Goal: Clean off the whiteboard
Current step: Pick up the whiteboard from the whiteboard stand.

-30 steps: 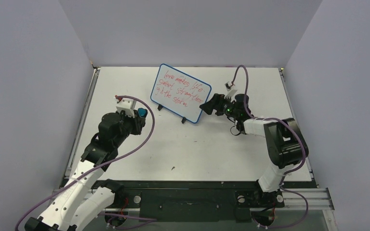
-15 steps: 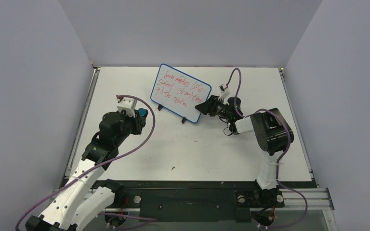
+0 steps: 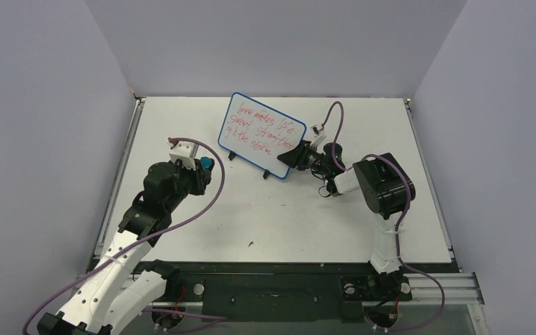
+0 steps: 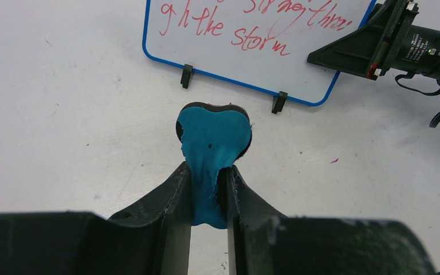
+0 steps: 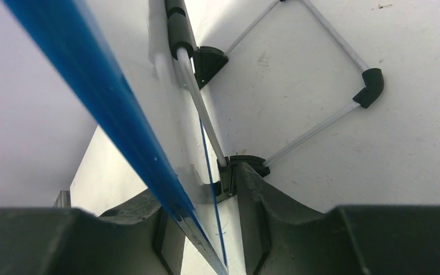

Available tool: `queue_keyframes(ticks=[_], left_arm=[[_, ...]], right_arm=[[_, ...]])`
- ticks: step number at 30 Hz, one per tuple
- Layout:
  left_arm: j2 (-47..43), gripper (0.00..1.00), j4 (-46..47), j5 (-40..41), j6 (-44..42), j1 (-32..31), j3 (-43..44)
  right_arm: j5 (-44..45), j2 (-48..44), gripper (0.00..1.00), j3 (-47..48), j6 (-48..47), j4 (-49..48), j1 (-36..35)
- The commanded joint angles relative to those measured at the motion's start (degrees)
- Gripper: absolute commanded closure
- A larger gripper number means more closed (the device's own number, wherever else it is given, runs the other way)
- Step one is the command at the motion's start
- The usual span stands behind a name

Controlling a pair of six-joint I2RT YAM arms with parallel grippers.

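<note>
**Q:** What is the largest thing on the table (image 3: 286, 223)?

**A:** The board (image 3: 262, 132). It has a blue rim and stands propped on its stand (image 5: 315, 129) at the far middle. Its face is turned toward the near left.

**Q:** How is the right claw (image 3: 289, 158) set?

**A:** It is closing on the board's right edge, one finger on each side, by the near right corner.

**Q:** And the left claw (image 4: 209, 172)?

**A:** It is closed on a blue eraser (image 4: 213, 143), near and to the left of the board and not touching it.

**Q:** What can be read on the board?

**A:** There are three lines of red handwriting (image 3: 259, 131). The first reads "love makes life", the second begins "sweet", and the third ends "the storm". The rest is unclear.
</note>
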State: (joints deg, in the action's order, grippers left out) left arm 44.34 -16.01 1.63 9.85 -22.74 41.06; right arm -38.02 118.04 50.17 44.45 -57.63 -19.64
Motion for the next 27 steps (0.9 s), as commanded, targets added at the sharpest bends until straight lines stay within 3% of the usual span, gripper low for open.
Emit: queue_keyframes(ticks=[1, 6, 10, 16, 22, 27], left_arm=[[-0.1, 1.00, 3.4, -0.7, -0.5, 0.4, 0.3], [-0.2, 1.00, 3.4, -0.8, -0.5, 0.4, 0.3], [-0.4, 1.00, 3.4, -0.8, -0.5, 0.4, 0.3], [-1.2, 1.00, 3.5, -1.0, -0.5, 0.4, 0.3], [-1.6, 1.00, 3.8, -1.6, -0.5, 0.5, 0.2], [-2.5, 1.00, 4.1, -1.4, -0.4, 0.5, 0.0]], right_arm=[[-1.0, 0.6, 0.71, 1.9, -0.7, -5.6, -0.3], [-2.1, 1.2, 0.82, 2.4, -1.2, -5.6, -0.4], [-3.4, 0.9, 0.99, 2.6, -1.8, -6.1, -0.2], [-6.6, -3.4, 1.00, 4.5, 1.6, -7.9, 2.0], [-7.3, -11.0, 1.00, 8.3, -2.8, 6.5, 2.8], [-7.9, -14.2, 1.00, 10.2, -4.7, 11.4, 3.1]])
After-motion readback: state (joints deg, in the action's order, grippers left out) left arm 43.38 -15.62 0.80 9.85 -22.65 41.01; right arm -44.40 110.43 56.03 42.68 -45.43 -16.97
